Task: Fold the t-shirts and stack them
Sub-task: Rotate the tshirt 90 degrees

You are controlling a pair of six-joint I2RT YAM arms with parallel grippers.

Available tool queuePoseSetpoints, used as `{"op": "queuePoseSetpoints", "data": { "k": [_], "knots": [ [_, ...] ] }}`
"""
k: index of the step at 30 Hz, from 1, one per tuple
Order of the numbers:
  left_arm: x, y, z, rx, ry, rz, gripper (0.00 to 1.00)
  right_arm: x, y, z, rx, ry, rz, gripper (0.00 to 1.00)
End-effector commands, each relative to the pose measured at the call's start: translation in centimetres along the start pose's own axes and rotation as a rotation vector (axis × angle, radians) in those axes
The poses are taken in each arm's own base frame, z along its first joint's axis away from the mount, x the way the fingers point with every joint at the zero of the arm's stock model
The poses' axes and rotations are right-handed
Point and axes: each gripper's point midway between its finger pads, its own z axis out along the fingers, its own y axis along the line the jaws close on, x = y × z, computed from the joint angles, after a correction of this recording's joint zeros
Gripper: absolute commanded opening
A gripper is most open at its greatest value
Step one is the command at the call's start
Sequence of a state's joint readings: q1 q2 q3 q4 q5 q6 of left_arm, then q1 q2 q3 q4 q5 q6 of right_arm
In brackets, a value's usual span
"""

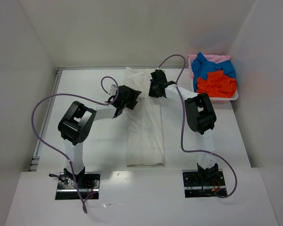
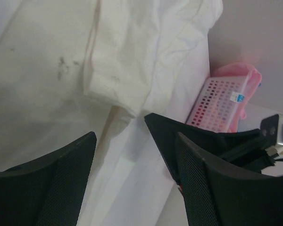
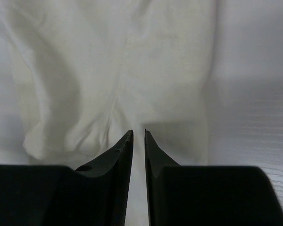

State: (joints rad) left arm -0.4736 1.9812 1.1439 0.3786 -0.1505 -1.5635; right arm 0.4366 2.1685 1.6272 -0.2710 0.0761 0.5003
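Off-white t-shirt (image 1: pixel 145 136) laid as long strip down centre of table (image 1: pixel 104 148), from far edge to just short of near edge. Left hand (image 1: pixel 131 97) open at strip's left edge. Right hand (image 1: pixel 155 88) almost closed at right edge; grip not determinable. Blue t-shirt (image 1: pixel 207 69) and orange-red t-shirt (image 1: pixel 218 84) heaped in tray (image 1: pixel 236 98) at far right corner. Table surface showing on both sides of strip.

I count four soft cloth shirts: one plain off-white cloth t-shirt (image 1: pixel 145 134), one bright blue cloth t-shirt (image 1: pixel 211 68), one orange-red cloth t-shirt (image 1: pixel 218 84) and one pale pink cloth t-shirt (image 1: pixel 218 58). Shallow white plastic tray (image 1: pixel 222 99): one. White table (image 1: pixel 106 143): one. My two-finger grippers: two, one left gripper (image 1: pixel 133 97) and one right gripper (image 1: pixel 154 89).
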Motion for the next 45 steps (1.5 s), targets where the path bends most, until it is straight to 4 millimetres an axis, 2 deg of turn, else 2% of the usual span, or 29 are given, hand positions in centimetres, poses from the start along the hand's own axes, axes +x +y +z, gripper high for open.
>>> {"op": "queuePoseSetpoints", "data": {
  "k": [1, 2, 3, 7, 8, 10, 13, 15, 18, 19, 23, 29, 32, 36, 37, 40, 42, 43, 44, 45],
  "knots": [
    [-2.8, -0.3, 0.2, -0.029, -0.172, -0.052, 0.76, -1.7, 0.8, 0.2, -0.003, -0.053, -0.002, 0.21],
    [-3.4, 0.8, 0.5, -0.063, -0.209, -0.057, 0.74, -1.7, 0.9, 0.2, -0.003, -0.053, 0.007, 0.21],
    [-3.8, 0.3, 0.5, -0.053, -0.23, -0.08, 0.74, -1.7, 0.9, 0.2, -0.003, -0.053, 0.007, 0.21],
    [-4.9, 1.5, 1.3, -0.08, -0.303, -0.103, 0.72, -1.3, 0.7, 0.3, 0.002, -0.046, 0.006, 0.21],
    [-5.1, 1.2, 1.6, -0.074, -0.312, -0.105, 0.72, -1.3, 0.7, 0.3, 0.002, -0.045, 0.006, 0.21],
    [-5.1, 1.5, 2.1, -0.08, -0.322, -0.117, 0.72, -0.9, 0.5, 0.4, 0.007, -0.038, 0.005, 0.21],
    [-4.9, 0.7, 3.1, -0.064, -0.31, -0.122, 0.71, -0.8, 0.3, 0.5, 0.007, -0.038, -0.005, 0.21],
    [-4.6, 1.0, 3.3, -0.071, -0.3, -0.132, 0.71, -0.5, 0.0, 0.6, 0.019, -0.034, -0.006, 0.21],
    [-4.6, 1.0, 3.3, -0.068, -0.3, -0.153, 0.71, -0.5, 0.0, 0.6, 0.019, -0.034, -0.006, 0.21],
    [-4.6, 1.5, 3.3, -0.078, -0.3, -0.151, 0.71, -0.7, 0.1, 0.6, 0.015, -0.042, -0.005, 0.21],
    [-4.7, 1.8, 3.2, -0.078, -0.311, -0.168, 0.66, -0.7, 0.1, 0.6, 0.015, -0.042, -0.005, 0.21],
    [-4.6, 0.6, 3.6, -0.043, -0.301, -0.169, 0.5, -0.3, -0.1, 0.9, 0.019, -0.034, -0.006, 0.19],
    [-4.5, -0.1, 3.7, -0.025, -0.29, -0.175, 0.48, -0.3, -0.1, 0.9, 0.019, -0.034, -0.006, 0.19],
    [-4.5, -0.1, 3.7, -0.025, -0.29, -0.175, 0.3, -0.3, -0.1, 0.9, 0.019, -0.034, -0.006, 0.18],
    [-4.5, -0.1, 3.7, -0.025, -0.29, -0.175, 0.18, -0.3, -0.1, 0.9, 0.019, -0.034, -0.006, 0.17],
    [-4.5, -0.5, 3.4, -0.02, -0.289, -0.155, 0.05, 0.0, -0.3, 1.2, 0.024, -0.027, -0.007, 0.15],
    [-5.0, 0.2, 3.0, -0.055, -0.315, -0.132, 0.02, 0.1, -0.9, 1.6, 0.035, -0.021, -0.001, 0.13],
    [-5.3, -0.5, 2.7, -0.051, -0.327, -0.133, 0.01, 0.1, -0.9, 1.6, 0.035, -0.021, -0.001, 0.13],
    [-6.4, -0.1, 2.4, -0.085, -0.362, -0.127, 0.0, 0.2, -0.7, 1.6, 0.025, -0.016, -0.001, 0.12],
    [-6.6, -0.3, 1.9, -0.091, -0.371, -0.116, 0.0, 0.3, -1.4, 1.9, 0.036, -0.011, 0.004, 0.12]
  ]
}}
